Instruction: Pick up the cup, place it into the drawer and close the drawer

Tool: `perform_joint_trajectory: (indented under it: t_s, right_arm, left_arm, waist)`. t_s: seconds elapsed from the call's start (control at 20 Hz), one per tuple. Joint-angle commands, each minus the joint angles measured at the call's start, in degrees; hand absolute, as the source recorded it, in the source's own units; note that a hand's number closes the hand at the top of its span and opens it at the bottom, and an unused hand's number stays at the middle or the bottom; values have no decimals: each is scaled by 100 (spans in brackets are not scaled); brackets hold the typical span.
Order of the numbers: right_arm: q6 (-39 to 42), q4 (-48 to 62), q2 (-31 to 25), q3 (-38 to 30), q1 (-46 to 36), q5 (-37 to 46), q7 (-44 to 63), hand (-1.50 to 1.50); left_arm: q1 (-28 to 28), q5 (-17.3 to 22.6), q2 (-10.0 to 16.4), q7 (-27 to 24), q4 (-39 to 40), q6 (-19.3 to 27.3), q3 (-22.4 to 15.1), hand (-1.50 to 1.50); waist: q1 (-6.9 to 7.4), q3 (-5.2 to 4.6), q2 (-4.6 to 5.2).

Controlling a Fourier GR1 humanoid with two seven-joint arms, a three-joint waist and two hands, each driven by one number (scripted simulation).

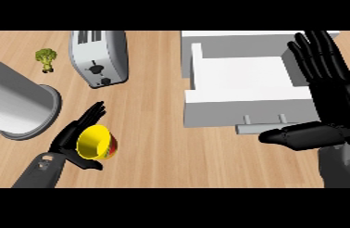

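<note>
Two grey forearms came in from the lower edge, one at each side. At lower left, the left hand [66, 138] was open beside the cup [96, 141], with the fingers up along its far side and the thumb under its near side. The cup's mouth was tipped toward the view. Whether its base touched the worktop [153, 143] could not be told. The cup was yellow inside with a red and orange outside, and it was well apart from the drawer [246, 112].

At the right, the right hand [322, 90] was open and held nothing. Its fingers were straight and pointed away along the drawer's right side, and its thumb stretched left, just beside the drawer's handle [263, 128].

There was one cup and one drawer, which was pulled out with its pale inside showing. One silver toaster [100, 58] with two slots stood at upper left. One piece of broccoli [46, 59] lay beside the toaster, and one large grey round pot [24, 106] was at the left edge.
</note>
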Motion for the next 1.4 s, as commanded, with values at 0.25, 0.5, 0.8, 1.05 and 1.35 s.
perform_joint_trajectory:
  t_s: [0.25, 0.5, 0.8, 1.05, 1.35]
  right_arm:
    - [-52, 89, 73, 66, 46, 160, -138, -150]
    - [82, 270, -123, -96, -72, 83, -128, -150]
    - [98, 85, -80, -82, 137, 20, -90, -150]
    - [31, -122, -89, -11, 165, 79, 166, -150]
    - [105, 68, -144, -248, 165, -70, -82, -150]
  left_arm:
    - [-192, -92, -333, -997, 419, -469, -136, -150]
    - [-213, -109, -510, -1059, 453, -676, -255, -150]
    - [-310, 135, -694, -1019, 345, -1436, -263, 150]
    - [-178, 11, -530, -1840, -117, 122, -206, 150]
    - [-133, 913, -776, -1497, -82, 2077, 1016, 150]
  waist:
    - [-22, -12, 19]
    - [6, -7, 11]
    - [-46, -12, 1]
    - [18, -9, -29]
    - [128, -4, -17]
